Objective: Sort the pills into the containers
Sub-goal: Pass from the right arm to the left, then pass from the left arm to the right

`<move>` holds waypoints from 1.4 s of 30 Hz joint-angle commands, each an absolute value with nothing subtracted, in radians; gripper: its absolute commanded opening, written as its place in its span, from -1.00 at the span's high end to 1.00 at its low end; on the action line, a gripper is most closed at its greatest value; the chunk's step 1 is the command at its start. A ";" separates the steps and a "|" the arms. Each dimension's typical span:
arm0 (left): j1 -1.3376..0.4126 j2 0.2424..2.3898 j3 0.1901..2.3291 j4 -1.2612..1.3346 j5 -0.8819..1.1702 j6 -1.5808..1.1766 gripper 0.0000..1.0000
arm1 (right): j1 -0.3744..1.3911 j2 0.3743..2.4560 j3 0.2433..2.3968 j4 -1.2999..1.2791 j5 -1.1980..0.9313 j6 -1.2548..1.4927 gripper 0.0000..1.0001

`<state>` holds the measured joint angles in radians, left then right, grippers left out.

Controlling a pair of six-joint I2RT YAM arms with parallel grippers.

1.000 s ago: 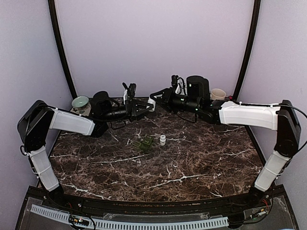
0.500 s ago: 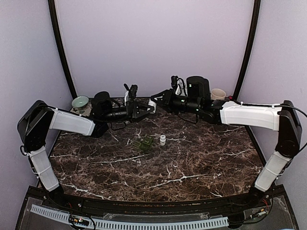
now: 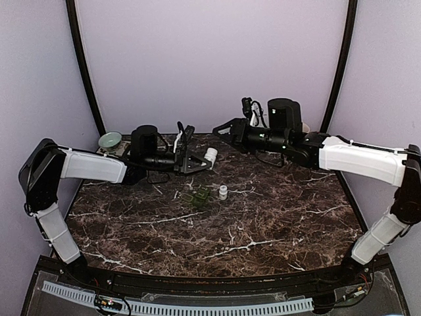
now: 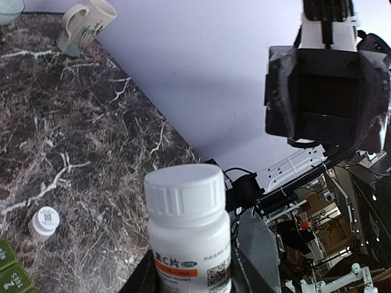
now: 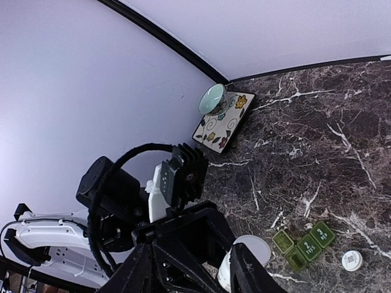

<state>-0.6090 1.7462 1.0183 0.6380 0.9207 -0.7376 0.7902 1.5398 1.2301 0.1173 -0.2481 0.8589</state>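
While the pill bottle [image 3: 210, 155] hangs above the worktop [image 3: 276, 217]: step in hand reads as cap removal; no loose pills visible.
left end effector [image 3: 201, 159]: clamped on the bottle's body, centre of the top frame, cap end pointing away from its wrist.
right end effector [image 3: 223, 127]: fingers apart, nothing between them; sits up and right of the bottle, clear of it.
cap [image 4: 185, 191]: white, ribbed, on the bottle.
organizer [image 3: 197, 196]: green compartments on the worktop, below the bottle in the top frame; whether the lids are open is too small to tell.
small vial [image 3: 223, 192]: upright, just right of the organizer.
next move (my read): right end effector lines up on the cap axis, closes on the ribs, twists while left holds firm. An off-axis grab would likely slip or cock the bottle in the left grip.
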 commanded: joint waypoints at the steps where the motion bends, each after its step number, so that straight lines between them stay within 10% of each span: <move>1: -0.604 1.673 1.098 0.361 0.945 -0.525 0.36 | 0.772 1.501 1.229 0.047 -0.276 0.793 0.08; 22: -0.685 1.617 1.337 -0.411 0.561 0.090 0.54 | 0.667 1.538 1.280 -0.259 -0.641 0.552 -0.08; 42: -0.805 1.635 1.407 -0.508 0.345 0.235 0.64 | 0.697 1.642 1.313 -0.253 -0.763 0.573 -0.07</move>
<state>-0.7883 1.6367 1.3682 -0.4835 0.3836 0.1917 0.6819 1.6135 1.2827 -0.2672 -0.7280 0.5671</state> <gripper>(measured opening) 0.345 0.538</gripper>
